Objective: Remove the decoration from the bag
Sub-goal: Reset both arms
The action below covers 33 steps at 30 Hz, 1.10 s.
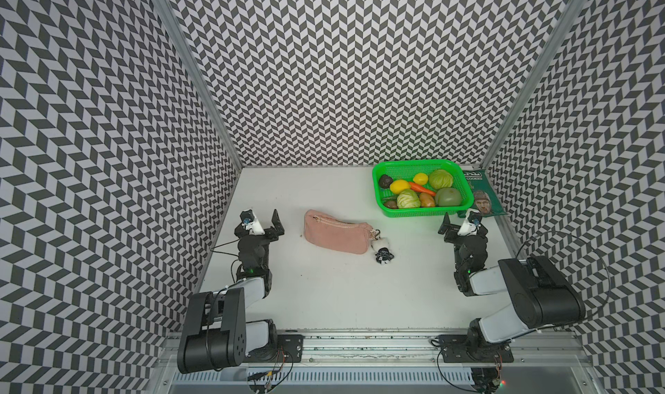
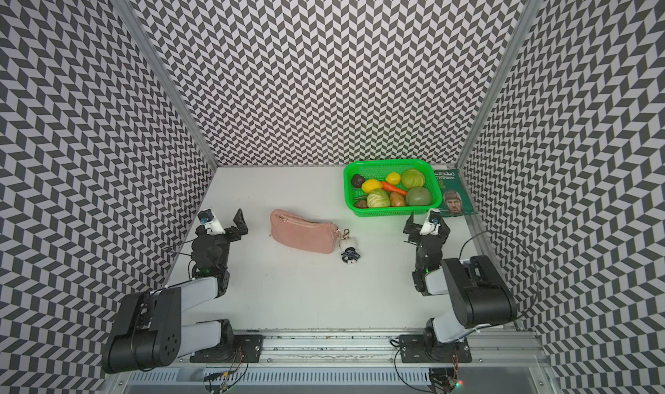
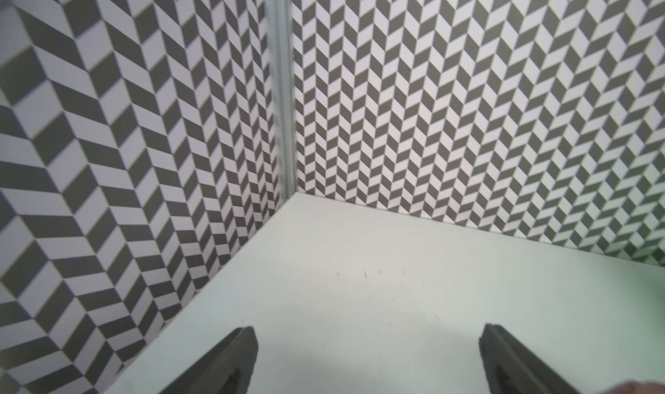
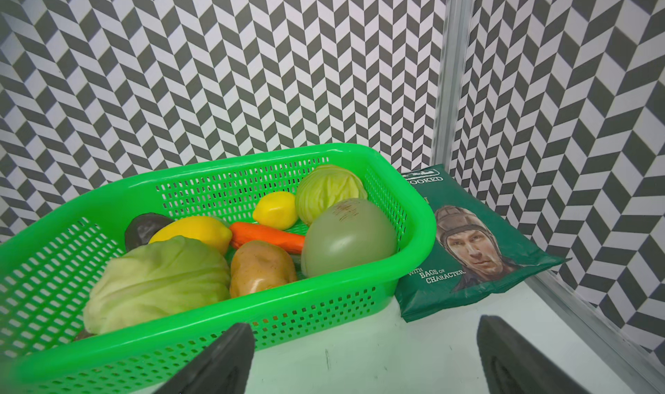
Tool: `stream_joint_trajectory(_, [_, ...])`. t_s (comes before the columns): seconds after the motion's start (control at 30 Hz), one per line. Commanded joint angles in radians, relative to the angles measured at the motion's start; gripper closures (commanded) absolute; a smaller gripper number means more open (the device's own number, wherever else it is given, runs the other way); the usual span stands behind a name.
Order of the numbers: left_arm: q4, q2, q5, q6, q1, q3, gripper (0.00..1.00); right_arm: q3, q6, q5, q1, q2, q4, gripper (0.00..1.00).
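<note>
Setup stage: you hold nothing. Both pincers released, left gripper point(image 1: 276, 226) and right gripper point(image 1: 446, 226) well apart from bag point(image 1: 336, 235), which lies mid-frame. At its lower-right end sits decoration point(image 1: 382, 251), apparently clipped on. Next, you pin bag with one pincer, work clasp point(image 1: 376, 234) with other.

Bright, even light from above, shadows faint. Both top views bend the walls point(image 1: 108, 122) at their edges; the stretch nearest the left gripper point(image 3: 367, 334) blurs. The basket point(image 4: 324, 302) tints the table point(image 4: 396, 356) green ahead of the right gripper point(image 4: 363, 324)
</note>
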<state>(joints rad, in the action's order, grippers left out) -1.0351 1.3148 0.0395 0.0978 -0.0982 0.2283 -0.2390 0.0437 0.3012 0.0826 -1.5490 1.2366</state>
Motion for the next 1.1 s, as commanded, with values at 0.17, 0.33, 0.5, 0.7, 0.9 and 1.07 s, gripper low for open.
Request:
stream_joint_trajectory(0.17, [-0.254, 0.261, -0.094, -0.086, 0.065, 0.021, 0.02, -0.016, -0.002, -0.017, -0.004, 0.015, 0.013, 0.00])
stream_joint_trajectory(0.33, [-0.156, 0.236, -0.076, -0.092, 0.080, 0.047, 0.00, -0.017, -0.005, -0.019, -0.004, 0.019, 0.003, 0.00])
stream_joint_trajectory(0.5, [-0.191, 0.236, -0.024, -0.097, 0.097, 0.035, 0.00, -0.017, -0.005, -0.021, -0.004, 0.021, 0.000, 0.00])
stream_joint_trajectory(0.7, [-0.175, 0.234, -0.022, -0.097, 0.098, 0.040, 0.00, -0.017, -0.005, -0.020, -0.004, 0.021, 0.001, 0.00])
stream_joint_trajectory(0.9, [-0.161, 0.246, -0.026, -0.095, 0.096, 0.054, 0.00, -0.017, -0.005, -0.020, -0.004, 0.021, 0.001, 0.00])
stream_joint_trajectory(1.07, [-0.172, 0.237, -0.026, -0.095, 0.096, 0.044, 0.00, -0.015, -0.005, -0.020, -0.004, 0.021, 0.003, 0.00])
